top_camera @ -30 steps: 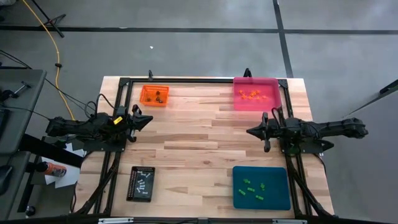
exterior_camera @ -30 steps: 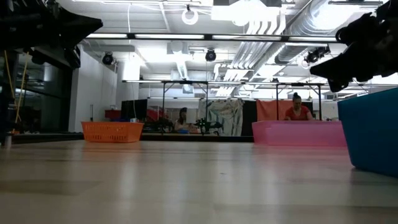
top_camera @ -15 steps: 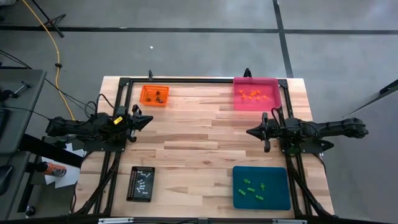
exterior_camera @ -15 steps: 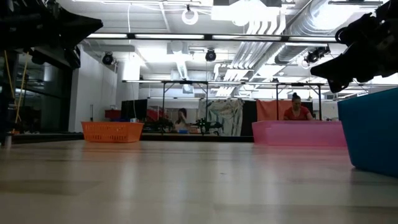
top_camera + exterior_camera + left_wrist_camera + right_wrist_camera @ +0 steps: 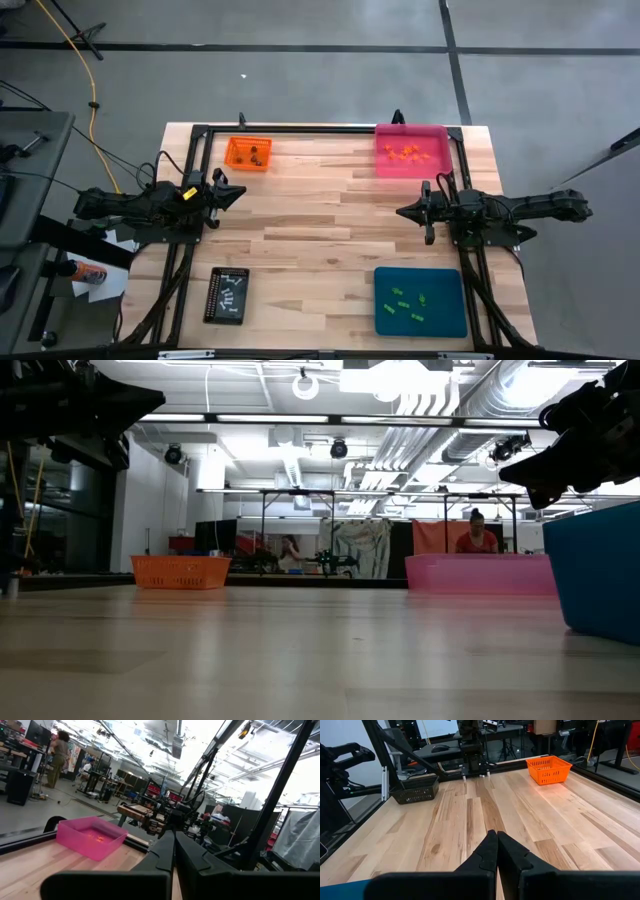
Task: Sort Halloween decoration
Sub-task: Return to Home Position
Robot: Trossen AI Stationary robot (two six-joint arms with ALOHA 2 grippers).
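Seen from above, the left tool [image 5: 242, 191] at mid-left and the right tool [image 5: 400, 212] at mid-right are pinched closed and empty over the worktop [image 5: 320, 235], while the Halloween decoration [image 5: 403, 303] lies in corner trays [image 5: 450, 322].

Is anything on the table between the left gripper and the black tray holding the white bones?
Nothing visible. In the high view, only bare table lies between the left gripper, shut, and the black tray with the white bones.
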